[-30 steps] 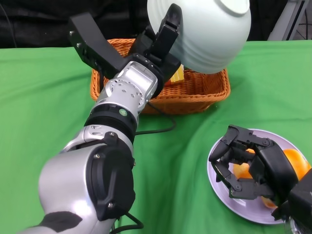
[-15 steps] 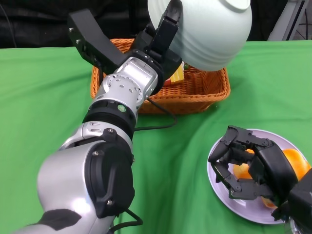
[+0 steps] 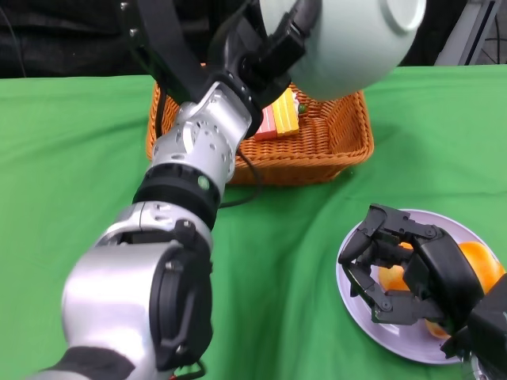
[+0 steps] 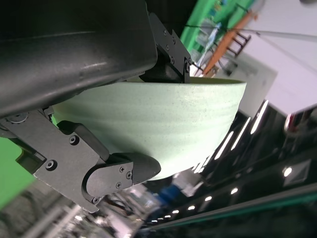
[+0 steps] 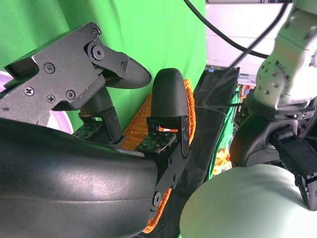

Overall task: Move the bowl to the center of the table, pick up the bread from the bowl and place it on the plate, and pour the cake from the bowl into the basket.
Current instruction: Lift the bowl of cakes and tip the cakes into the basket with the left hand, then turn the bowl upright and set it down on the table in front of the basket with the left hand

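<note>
My left hand grips the pale green bowl by its rim and holds it tipped over, high above the far side of the wicker basket. The left wrist view shows the fingers clamped on the bowl's wall. A yellow and pink cake lies inside the basket. At the lower right, my right hand hovers over the light purple plate, fingers curled with nothing in them. Orange bread lies on the plate, partly hidden by the hand.
A green cloth covers the table. A black cable trails from my left forearm across the cloth in front of the basket. In the right wrist view the bowl and the basket's rim show beyond my fingers.
My left hand has lifted and swung the tipped bowl up and to the right. The cake now lies uncovered in the basket. My right hand has not moved.
</note>
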